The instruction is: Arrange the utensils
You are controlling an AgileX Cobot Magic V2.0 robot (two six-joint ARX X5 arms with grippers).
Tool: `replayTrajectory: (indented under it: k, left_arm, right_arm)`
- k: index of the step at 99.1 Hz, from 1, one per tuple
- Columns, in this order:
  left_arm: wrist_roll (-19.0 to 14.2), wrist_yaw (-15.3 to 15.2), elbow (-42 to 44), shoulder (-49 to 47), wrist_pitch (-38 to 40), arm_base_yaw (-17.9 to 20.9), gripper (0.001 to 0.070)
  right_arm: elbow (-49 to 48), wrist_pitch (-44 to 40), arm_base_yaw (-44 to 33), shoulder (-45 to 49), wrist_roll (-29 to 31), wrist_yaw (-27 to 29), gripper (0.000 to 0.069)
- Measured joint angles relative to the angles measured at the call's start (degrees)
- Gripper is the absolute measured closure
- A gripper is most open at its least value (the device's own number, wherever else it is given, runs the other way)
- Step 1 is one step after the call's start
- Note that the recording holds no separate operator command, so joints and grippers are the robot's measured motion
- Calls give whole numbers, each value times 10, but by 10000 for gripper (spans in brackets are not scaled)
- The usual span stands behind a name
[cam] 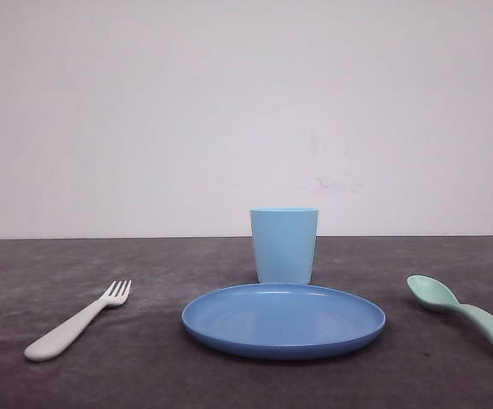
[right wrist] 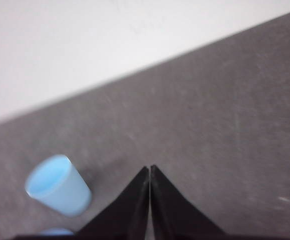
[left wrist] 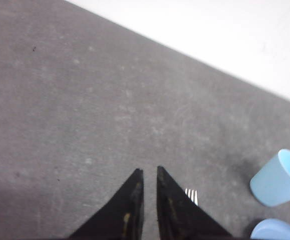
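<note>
A white fork (cam: pixel 76 324) lies on the dark table at the left, tines pointing away and to the right. At the far right rests a mint-green spoon (cam: pixel 463 313), bowl toward the cup and handle running off toward the near right edge. My left gripper (left wrist: pixel 148 171) hovers over bare table with its black fingers shut and nothing in it. The fork's tines (left wrist: pixel 192 195) peek out just beside one finger. My right gripper (right wrist: pixel 150 167) is shut and empty above bare table, with the spoon out of its view.
A round blue plate (cam: pixel 283 319) sits in the middle of the grey table (cam: pixel 144 375), with a light blue cup (cam: pixel 284 245) upright just behind it. The cup (left wrist: pixel 280 179) and plate rim (left wrist: pixel 277 230) appear in the left wrist view. The cup (right wrist: pixel 58 185) also appears in the right wrist view. A white wall stands behind.
</note>
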Motion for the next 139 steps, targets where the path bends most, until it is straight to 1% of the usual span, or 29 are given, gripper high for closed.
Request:
replayTrajectory:
  k: [12, 18, 28, 37, 42, 47, 54, 59, 63, 69, 85, 92, 108, 116, 121, 139]
  left_arm:
    - [51, 0, 91, 83, -56, -2, 686]
    - [71, 0, 123, 113, -71, -7, 687]
    - [101, 1, 148, 138, -74, -18, 686]
    - [118, 1, 151, 144, -78, -27, 681]
    - [123, 1, 151, 145, -82, -31, 664]
    - [127, 1, 151, 144, -82, -34, 607]
    - [132, 1, 151, 144, -82, -38, 456]
    - [134, 1, 151, 144, -82, -41, 358]
    - [136, 1, 151, 144, -82, -45, 314]
    - [136, 1, 151, 145, -84, -52, 290]
    - [119, 1, 151, 167, -95, -90, 282]
    - [104, 1, 151, 189, -96, -115, 281]
    - [56, -2, 151, 254, -96, -185, 281]
    - [38, -18, 151, 292, -96, -220, 281]
    - [28, -33, 151, 317, -96, -240, 281]
    - [2, -82, 151, 410, -83, -301, 281]
  right_arm:
    - [83, -56, 1, 71, -82, 0, 688]
    - [107, -61, 1, 87, -109, 0, 688]
    - [125, -60, 2, 96, -130, 0, 688]
    - [126, -62, 6, 96, -140, -3, 686]
    - [126, -64, 11, 96, -142, -4, 652]
    - [126, -64, 16, 96, -144, -4, 564]
    - [126, -64, 19, 97, -144, -4, 425]
    - [126, -64, 22, 97, -144, -4, 372]
    - [126, -64, 23, 96, -144, -4, 351]
    - [126, -64, 25, 96, -144, -4, 336]
    - [126, -64, 28, 97, -144, -15, 327]
    - [126, -64, 29, 101, -144, -15, 327]
    - [126, -64, 38, 110, -144, -15, 327]
    - [126, -64, 44, 113, -144, -15, 327]
    - [126, -64, 47, 115, -144, -15, 327]
    - [126, -66, 56, 121, -144, -15, 327]
